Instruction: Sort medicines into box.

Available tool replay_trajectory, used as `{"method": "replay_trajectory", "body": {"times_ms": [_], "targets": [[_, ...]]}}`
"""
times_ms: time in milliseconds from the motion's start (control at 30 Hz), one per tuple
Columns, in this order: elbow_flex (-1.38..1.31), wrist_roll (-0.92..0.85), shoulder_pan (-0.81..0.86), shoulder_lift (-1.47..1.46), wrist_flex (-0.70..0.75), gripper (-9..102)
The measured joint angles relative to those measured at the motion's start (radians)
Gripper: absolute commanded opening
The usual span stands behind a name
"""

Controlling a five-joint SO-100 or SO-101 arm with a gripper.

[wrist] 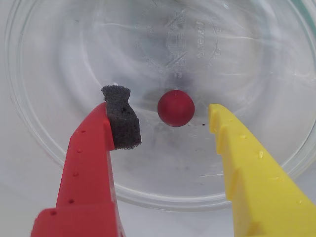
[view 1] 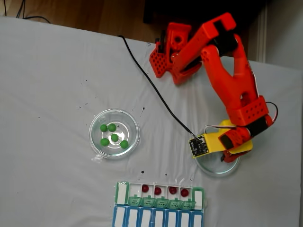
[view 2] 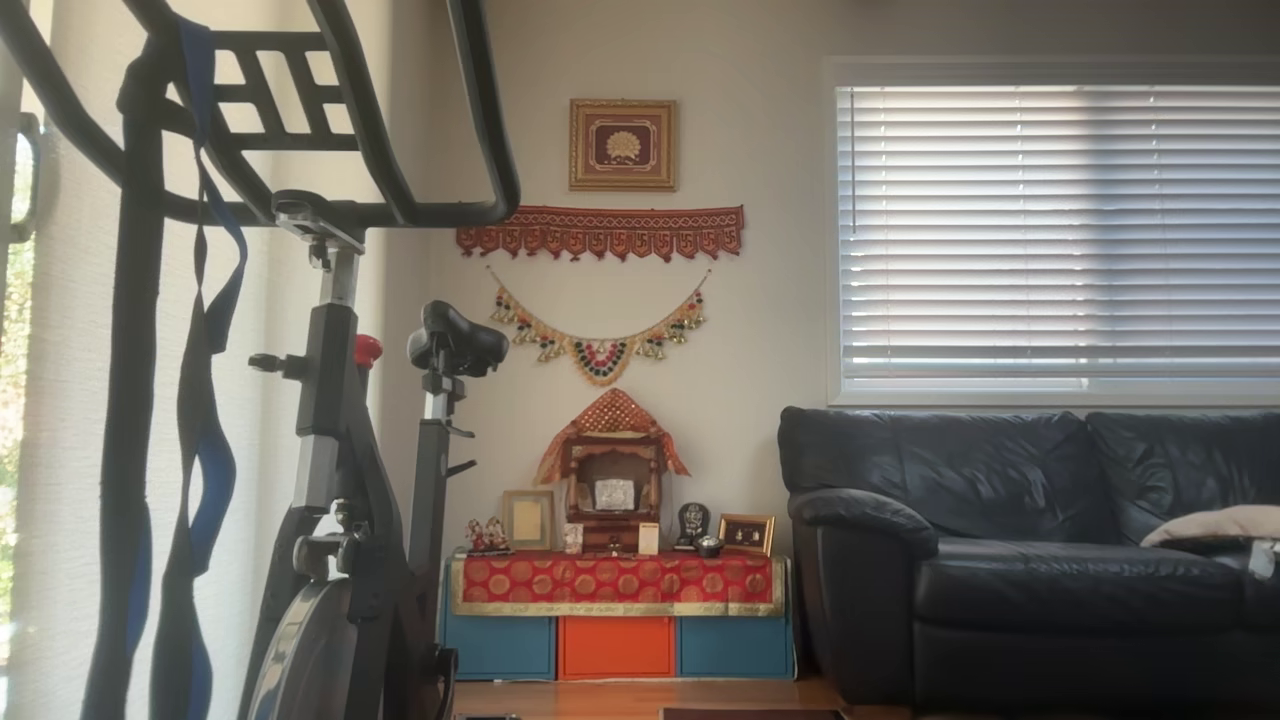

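In the wrist view a dark red medicine ball [wrist: 176, 108] lies on the floor of a clear round glass dish [wrist: 59, 148]. My gripper [wrist: 167, 109] is open around it. The red finger with its grey foam pad [wrist: 122, 117] stands left of the ball and the yellow finger [wrist: 237, 153] right of it, neither touching. In the fixed view the gripper [view 1: 226, 155] hangs over the right-hand dish [view 1: 214, 169]. The box [view 1: 158, 208] lies at the bottom edge, and several of its open compartments hold a red ball [view 1: 145, 188] each.
A second glass dish [view 1: 96, 142] at centre left holds several green balls [view 1: 114, 137]. A black cable [view 1: 156, 90] runs across the white cloth from the table's edge. The other view looks into a room with an exercise bike [view 2: 340, 480] and a sofa [view 2: 1030, 550].
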Motion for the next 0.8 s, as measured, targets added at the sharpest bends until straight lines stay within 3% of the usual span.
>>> {"method": "replay_trajectory", "body": {"times_ms": [800], "targets": [[-0.002,0.005,0.009,-0.040,0.066,23]]}}
